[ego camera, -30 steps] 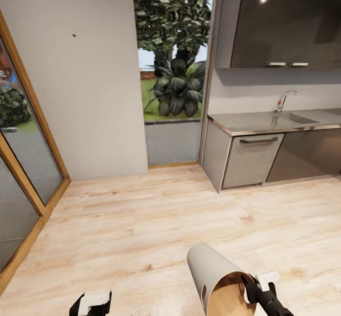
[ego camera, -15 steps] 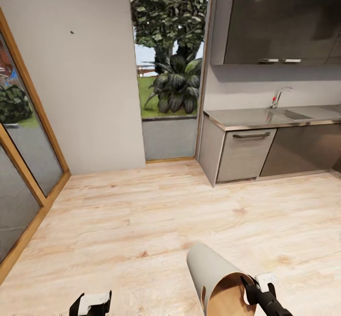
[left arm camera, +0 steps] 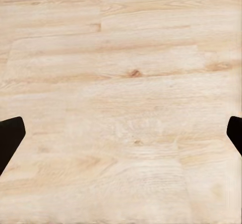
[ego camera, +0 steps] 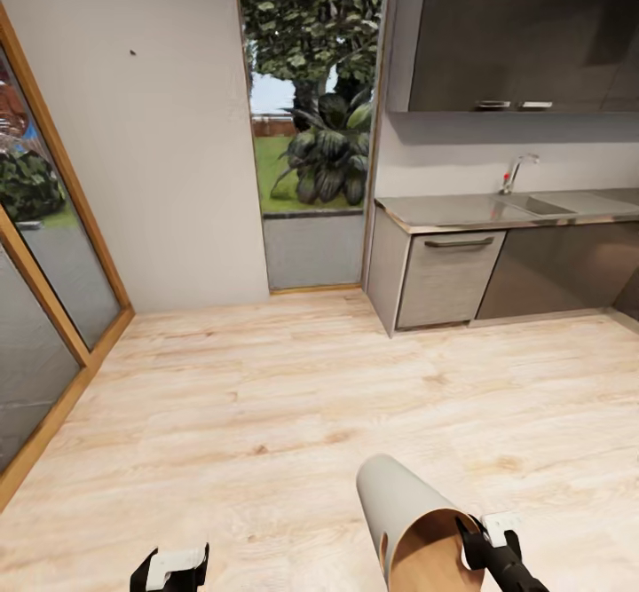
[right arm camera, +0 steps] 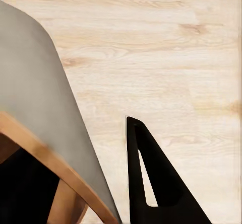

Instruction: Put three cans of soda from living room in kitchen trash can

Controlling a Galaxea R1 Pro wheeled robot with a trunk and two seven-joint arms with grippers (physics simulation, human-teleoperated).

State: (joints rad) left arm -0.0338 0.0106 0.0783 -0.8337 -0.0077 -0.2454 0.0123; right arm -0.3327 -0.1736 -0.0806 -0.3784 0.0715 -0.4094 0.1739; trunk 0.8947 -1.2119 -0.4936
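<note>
I carry the tash can [ego camera: 399, 508], a pale grey tapered bin with an orange-brown inside, tilted on its side low at the right of the head view. My right gripper [ego camera: 479, 543] is shut on its rim. The right wrist view has the bin's grey wall [right arm camera: 45, 108] close up, with one black finger [right arm camera: 151, 183] outside it over the floor. My left gripper [ego camera: 170, 570] is open and holds nothing; its dark fingertips [left arm camera: 10, 138] sit wide apart above bare boards. The cans of soda are out of view.
Light wood floor [ego camera: 266, 379] stretches ahead. A grey kitchen counter [ego camera: 461, 212] with a faucet [ego camera: 515, 170] and dark upper cabinets [ego camera: 524, 24] stands at the right. A tall window [ego camera: 306, 130] onto plants is ahead, and wood-framed glass doors [ego camera: 44, 246] line the left.
The whole head view has shifted: counter, window and wall sit slightly higher and further left, so the camera has moved. The bin stays in the right gripper and the left stays open.
</note>
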